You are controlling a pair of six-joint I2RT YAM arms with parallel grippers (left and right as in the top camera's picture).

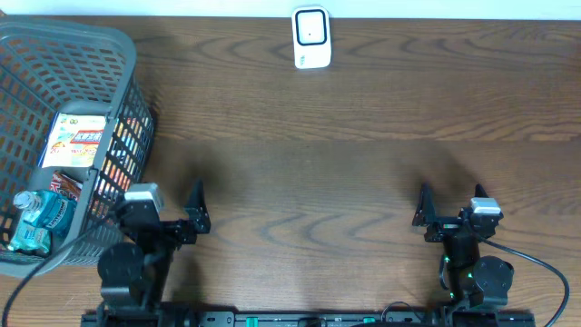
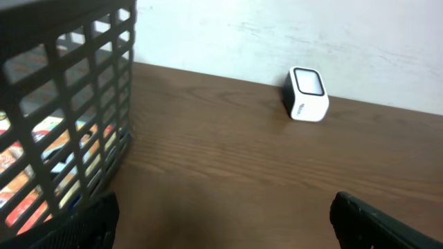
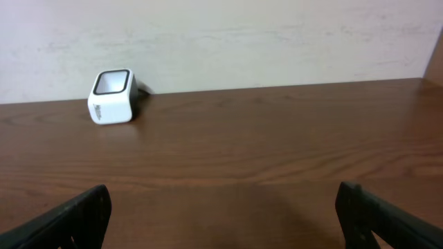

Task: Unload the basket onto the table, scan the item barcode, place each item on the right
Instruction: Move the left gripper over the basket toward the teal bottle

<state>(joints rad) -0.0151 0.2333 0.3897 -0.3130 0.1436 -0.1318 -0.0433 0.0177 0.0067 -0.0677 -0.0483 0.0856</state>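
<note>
Brown wood grain runs across the table (image 1: 345, 136) in the overhead view, with a strip of pale wall (image 1: 454, 7) along its far edge. At the near edge the left gripper (image 1: 170, 218) has its fingers spread wide with nothing between them. A grey basket (image 1: 127, 64) stands just beside its outer finger, on the left. Inside the basket lie a colourful box (image 1: 77, 141) and, level with the fingers, a bottle (image 1: 36, 218) with a blue-green label. Other packets in there are too small to make out. The right gripper (image 1: 451, 220) is well apart from the left one, also at the near edge, its fingers likewise spread and empty. A white scanner (image 1: 310, 38) stands far ahead of both pairs of fingers, roughly between them, near the table's far edge.

From the left wrist, two dark fingertips (image 2: 86, 225) show in the bottom corners, wide apart, with bare wood between them. The basket's mesh side rises ahead and to the left of the left finger, and bright packets show through it. The scanner sits far ahead, toward the right finger's side, its dark window facing up and close to the wall.

From the right wrist, the two fingers again stand at the bottom corners, open wide over bare wood. The scanner is far ahead on the left finger's side, against the wall.
</note>
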